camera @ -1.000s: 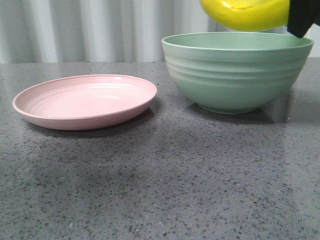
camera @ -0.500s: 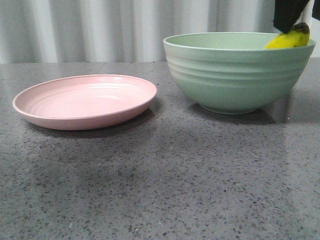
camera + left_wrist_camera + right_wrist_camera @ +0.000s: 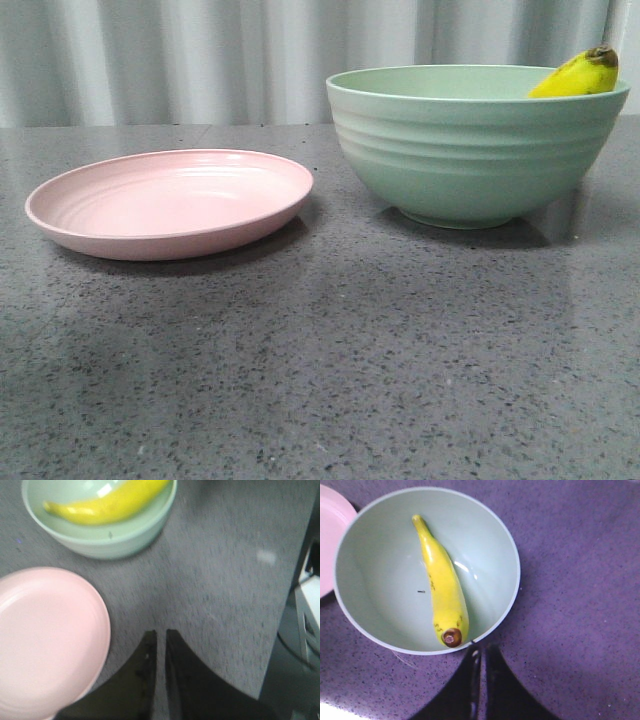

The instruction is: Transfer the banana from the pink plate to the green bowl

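The yellow banana [image 3: 441,589] lies inside the green bowl [image 3: 375,615], its dark tip against the wall; in the front view that tip end [image 3: 577,77] pokes above the bowl's [image 3: 470,150] right rim. It also shows in the left wrist view [image 3: 107,502] in the bowl [image 3: 110,542]. The pink plate [image 3: 170,200] sits bare to the left of the bowl; it shows in the left wrist view [image 3: 45,640] too. My right gripper [image 3: 482,651] is shut and empty, high above the bowl's rim. My left gripper [image 3: 161,635] is shut and empty above the table beside the plate.
The grey speckled tabletop [image 3: 330,370] stretches in front of plate and bowl. A pale curtain [image 3: 200,60] hangs behind. The table's edge and some white equipment [image 3: 307,605] show in the left wrist view.
The banana was carried over the bowl and released into it. My right gripper has since risen out of the front view; the banana stays leaning on the bowl's right rim.
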`<action>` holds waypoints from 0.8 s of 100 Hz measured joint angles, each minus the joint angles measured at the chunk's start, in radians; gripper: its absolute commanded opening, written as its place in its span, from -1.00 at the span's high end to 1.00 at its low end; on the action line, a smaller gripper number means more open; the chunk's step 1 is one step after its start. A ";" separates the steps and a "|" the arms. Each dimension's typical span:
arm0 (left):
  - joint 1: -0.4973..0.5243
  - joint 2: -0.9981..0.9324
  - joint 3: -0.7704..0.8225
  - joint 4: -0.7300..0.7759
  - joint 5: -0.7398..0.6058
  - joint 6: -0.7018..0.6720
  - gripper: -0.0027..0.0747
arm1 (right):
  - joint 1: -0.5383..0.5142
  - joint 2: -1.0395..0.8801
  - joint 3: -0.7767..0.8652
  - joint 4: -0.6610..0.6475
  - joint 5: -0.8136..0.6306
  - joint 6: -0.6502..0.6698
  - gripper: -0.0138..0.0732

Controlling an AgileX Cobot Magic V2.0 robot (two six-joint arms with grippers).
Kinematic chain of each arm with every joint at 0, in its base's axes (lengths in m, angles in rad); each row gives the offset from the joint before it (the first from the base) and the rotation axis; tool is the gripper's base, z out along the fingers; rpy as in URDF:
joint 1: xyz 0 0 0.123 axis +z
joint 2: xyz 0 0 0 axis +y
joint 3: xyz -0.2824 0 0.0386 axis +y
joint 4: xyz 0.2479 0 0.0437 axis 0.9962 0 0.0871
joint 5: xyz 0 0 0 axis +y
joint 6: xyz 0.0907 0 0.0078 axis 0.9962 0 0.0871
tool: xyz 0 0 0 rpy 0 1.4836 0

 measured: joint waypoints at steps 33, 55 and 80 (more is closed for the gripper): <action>0.000 -0.320 0.277 0.000 -0.296 -0.019 0.98 | 0.000 -0.450 0.313 0.006 -0.256 0.000 0.86; 0.000 -0.548 0.550 -0.002 -0.496 -0.023 0.98 | 0.000 -0.706 0.538 0.006 -0.399 0.000 0.86; 0.000 -0.783 0.799 -0.006 -0.613 -0.023 0.98 | 0.000 -0.960 0.697 -0.004 -0.442 0.000 0.86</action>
